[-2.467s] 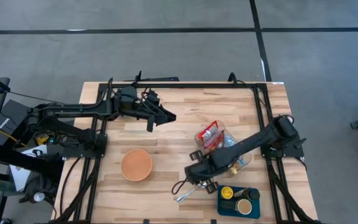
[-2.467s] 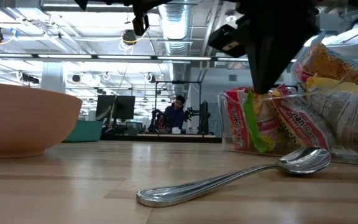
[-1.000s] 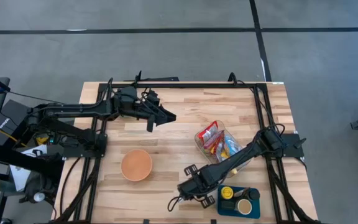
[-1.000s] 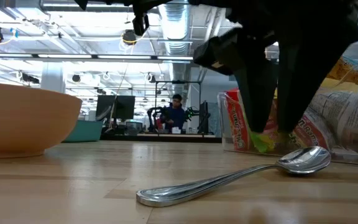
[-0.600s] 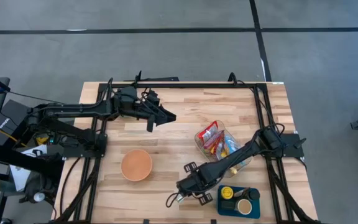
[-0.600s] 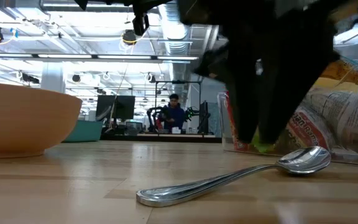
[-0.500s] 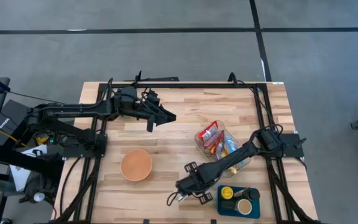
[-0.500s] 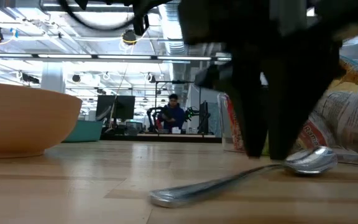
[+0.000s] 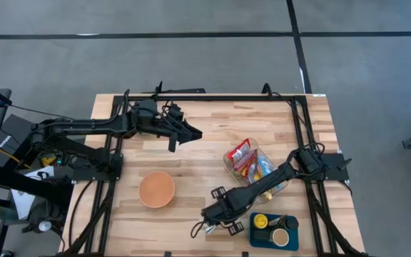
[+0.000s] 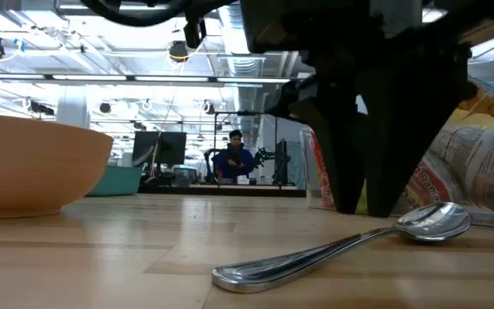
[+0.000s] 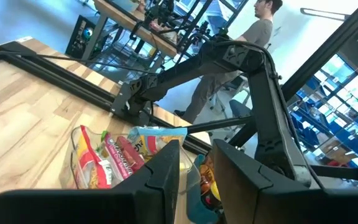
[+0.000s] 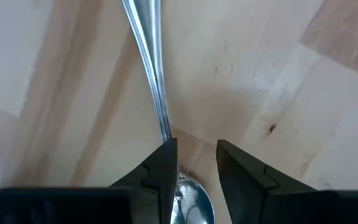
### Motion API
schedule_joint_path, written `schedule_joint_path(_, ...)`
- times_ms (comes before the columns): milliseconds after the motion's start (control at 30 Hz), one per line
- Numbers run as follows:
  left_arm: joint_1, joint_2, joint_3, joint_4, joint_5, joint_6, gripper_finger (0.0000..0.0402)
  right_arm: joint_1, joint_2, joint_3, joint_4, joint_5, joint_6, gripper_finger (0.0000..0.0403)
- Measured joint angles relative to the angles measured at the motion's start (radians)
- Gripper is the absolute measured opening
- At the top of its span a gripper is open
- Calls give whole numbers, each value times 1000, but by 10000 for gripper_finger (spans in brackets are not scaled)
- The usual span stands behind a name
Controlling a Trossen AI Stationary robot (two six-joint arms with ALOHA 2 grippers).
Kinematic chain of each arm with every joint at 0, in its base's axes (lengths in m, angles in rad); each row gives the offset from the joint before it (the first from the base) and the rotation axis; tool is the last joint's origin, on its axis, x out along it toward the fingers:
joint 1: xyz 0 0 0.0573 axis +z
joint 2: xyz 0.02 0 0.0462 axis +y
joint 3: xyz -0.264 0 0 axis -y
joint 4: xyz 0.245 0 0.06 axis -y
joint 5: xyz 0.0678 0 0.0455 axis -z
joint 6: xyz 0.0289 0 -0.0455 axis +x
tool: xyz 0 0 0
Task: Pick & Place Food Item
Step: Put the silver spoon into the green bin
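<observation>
The right gripper (image 9: pixel 207 220) is low over the worktop (image 9: pixel 205 143) near its front edge, its jaws a narrow gap apart and astride the spoon (image 10: pixel 341 249), just where the handle meets the bowl; whether they actually pinch it cannot be told. The spoon lies flat on the wood. Beside it, toward the right edge, a clear container (image 9: pixel 252 165) holds packaged food items (image 10: pixel 478 163). An orange bowl (image 9: pixel 156 189) sits toward the front left. A blue tray (image 9: pixel 273 230) is at the front right corner. The left gripper (image 9: pixel 191 133) hovers near the back edge, jaws slightly apart and empty.
</observation>
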Motion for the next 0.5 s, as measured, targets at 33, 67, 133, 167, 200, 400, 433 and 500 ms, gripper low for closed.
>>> schedule_joint_path(33, 0, 0, 0, 0, 0, 0, 90, 1, 0, 3, -2, 0, -2, 107)
schedule_joint_path(67, 0, 0, 0, 0, 0, 0, 90, 2, 0, 5, -5, -1, -11, 107)
schedule_joint_path(133, 0, 0, 0, 0, 0, 1, 90, 6, 0, 9, -17, -2, -35, 107)
schedule_joint_path(167, 0, 0, 0, 0, -1, 1, 90, 8, 0, 13, -23, -2, -46, 107)
schedule_joint_path(200, 0, 0, 0, 0, -1, 1, 90, 9, 0, 19, -23, -3, -52, 107)
schedule_joint_path(400, 0, 0, 0, 0, -5, 2, 90, 16, 0, 24, -31, -83, -78, 107)
schedule_joint_path(433, 0, 0, 0, -1, -5, 3, 90, 18, 0, 24, -32, -83, -81, 107)
schedule_joint_path(500, 0, 0, 0, -1, -5, 3, 90, 23, 0, 24, -34, -83, -81, 107)
